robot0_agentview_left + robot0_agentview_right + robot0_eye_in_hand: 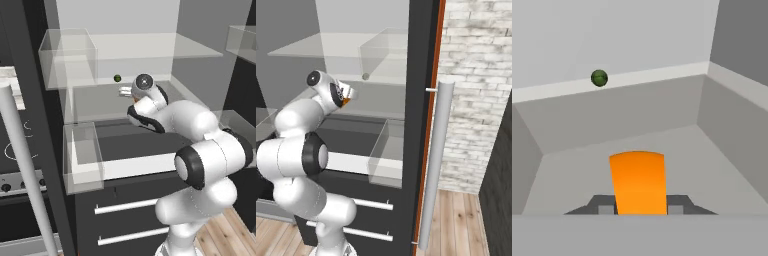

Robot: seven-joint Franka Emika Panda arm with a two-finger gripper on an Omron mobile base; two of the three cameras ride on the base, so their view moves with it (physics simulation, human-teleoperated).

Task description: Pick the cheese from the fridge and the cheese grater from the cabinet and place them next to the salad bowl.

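Observation:
The fridge (115, 102) stands open with my arm reaching onto its middle glass shelf. The cheese (638, 180), an orange block, sits between my two dark finger tips, and my gripper (638, 207) is shut on it just above the shelf floor. From the right base view a sliver of the cheese (345, 102) peeks out under the gripper (349, 95). In the left base view the gripper (126, 91) points toward the fridge's back wall. The cheese grater, the cabinet and the salad bowl are out of view.
A small dark green ball (599, 78) rests at the back of the shelf, beyond the cheese. Clear door bins (82, 160) hang at the left. The fridge door's long grey handle (433, 165) stands at the right, with a brick wall (476, 100) behind it.

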